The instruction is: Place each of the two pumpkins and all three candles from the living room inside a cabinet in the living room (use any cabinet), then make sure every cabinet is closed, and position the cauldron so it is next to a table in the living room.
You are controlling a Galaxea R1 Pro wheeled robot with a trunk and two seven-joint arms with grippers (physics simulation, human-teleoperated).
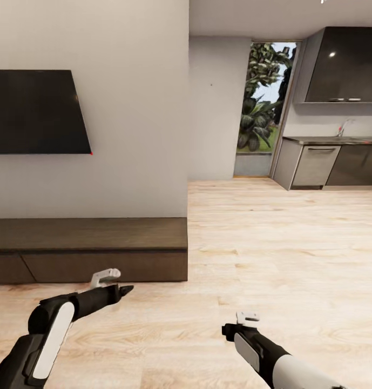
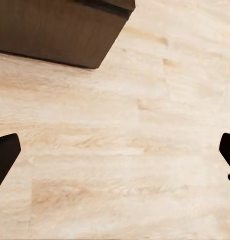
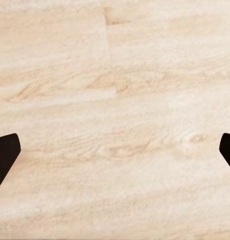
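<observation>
- A black television [image 1: 37, 112] is hanging on the pale wall [image 1: 132, 81] at the far left of the head view, its left side running off the frame.
- The cabinet [image 1: 88, 249], a long low dark brown unit, is sitting against that wall below the television; its drawer fronts are lying flush and its left end is cut off by the frame edge.
- The left end effector [image 1: 122, 292] is hovering over the wooden floor [image 1: 272, 243] just in front of the cabinet; in the left wrist view its dark fingertips [image 2: 5, 155] are showing at opposite edges, spread wide with nothing between them, and a corner of the cabinet is peeking in.
- The right end effector [image 3: 115, 155] is pointing down at bare floorboards, its fingertips [image 3: 6, 152] likewise standing wide apart and holding nothing; in the head view the arm is hiding the fingers.
- At the far right, grey kitchen units [image 1: 331, 162] are sitting beyond the floor, partly cropped, beside a window [image 1: 264, 97] showing green plants.
</observation>
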